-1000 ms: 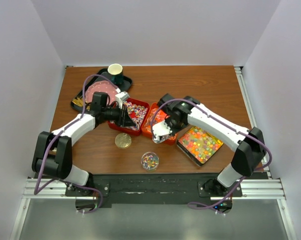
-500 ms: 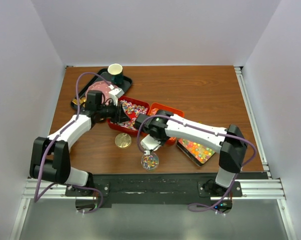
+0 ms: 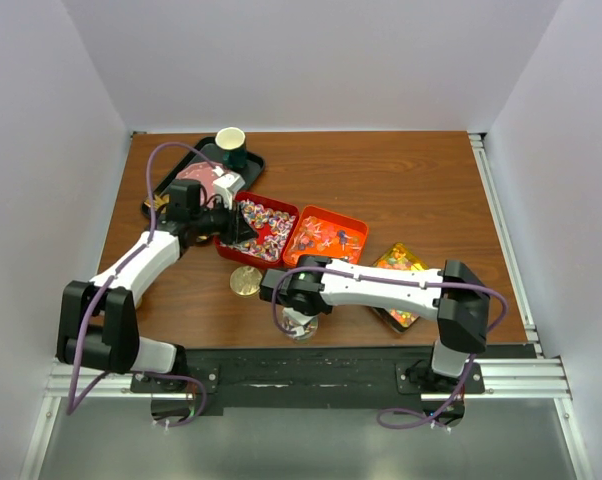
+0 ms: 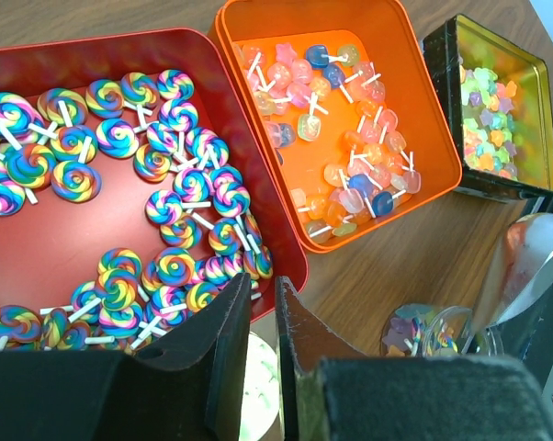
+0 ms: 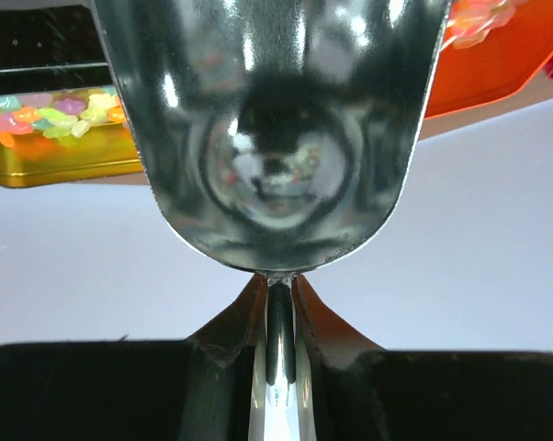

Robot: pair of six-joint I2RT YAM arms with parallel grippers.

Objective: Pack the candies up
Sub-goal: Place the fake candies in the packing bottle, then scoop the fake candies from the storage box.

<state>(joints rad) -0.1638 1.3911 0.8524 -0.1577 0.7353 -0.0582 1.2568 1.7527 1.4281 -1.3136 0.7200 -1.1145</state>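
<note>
Obs.: within the last second the right arm (image 3: 381, 285) swung off the orange tray (image 3: 326, 238) and came round to the glass jar (image 3: 299, 324) at the middle of the tabletop's near edge. The right jaws were clamped on the handle of the silver scoop (image 5: 276, 138), its bowl over the jar mouth. The scoop's load could not be seen from either wrist view.

The left arm (image 3: 146, 255) drew back a little toward the far-left corner. The left jaws were almost closed, only a slit between them, holding nothing, hanging over the near rim of the red tray (image 4: 258, 211).

Candies (image 4: 120, 184): swirl pops in the red tray, paler pops in the orange tray, jelly pieces in the gold tin (image 4: 497, 184) toward the right edge, and a few already in the jar.

Reading: a scoop-to-jar transfer seemed under way; tipping looked to be the next step. The gold lid (image 3: 246, 281) lay just left of the jar, not yet on it.

Surface: brown wood-grain tabletop (image 3: 401, 170); black tray (image 3: 196, 165) with a cup (image 3: 230, 145) at the far-left corner. Plain white walls (image 3: 311, 60) on three sides; metal rail (image 3: 541, 375) along the near edge.
</note>
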